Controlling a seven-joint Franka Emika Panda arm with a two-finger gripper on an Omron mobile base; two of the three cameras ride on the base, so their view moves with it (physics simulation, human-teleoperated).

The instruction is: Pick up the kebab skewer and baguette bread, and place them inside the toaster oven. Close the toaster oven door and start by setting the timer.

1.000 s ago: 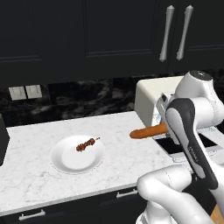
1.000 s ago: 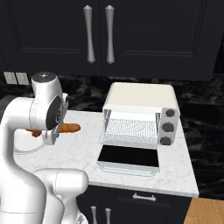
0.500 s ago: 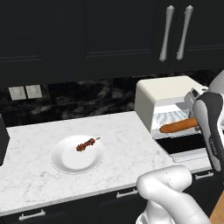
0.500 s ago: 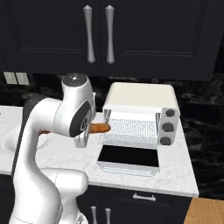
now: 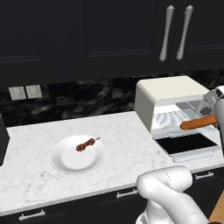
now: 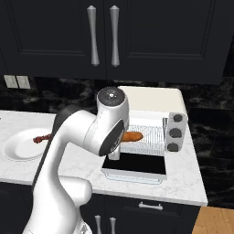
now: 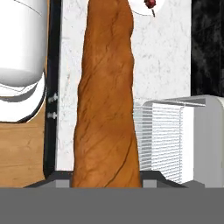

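Tapering orange-brown baguette bread (image 7: 106, 100), creased

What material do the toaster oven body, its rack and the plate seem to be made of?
Toaster oven: smooth cream-white shell, probably painted metal or plastic.
Rack: thin pale parallel wires, likely metal.
Plate: glossy white, looks like ceramic, though the render leaves it open.

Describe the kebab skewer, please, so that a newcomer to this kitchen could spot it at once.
Start at the white marble counter and look left of the cream toaster oven to the round white plate. The kebab skewer lies on it: a short thin stick with dark red chunks, unlike the long orange baguette at the oven.
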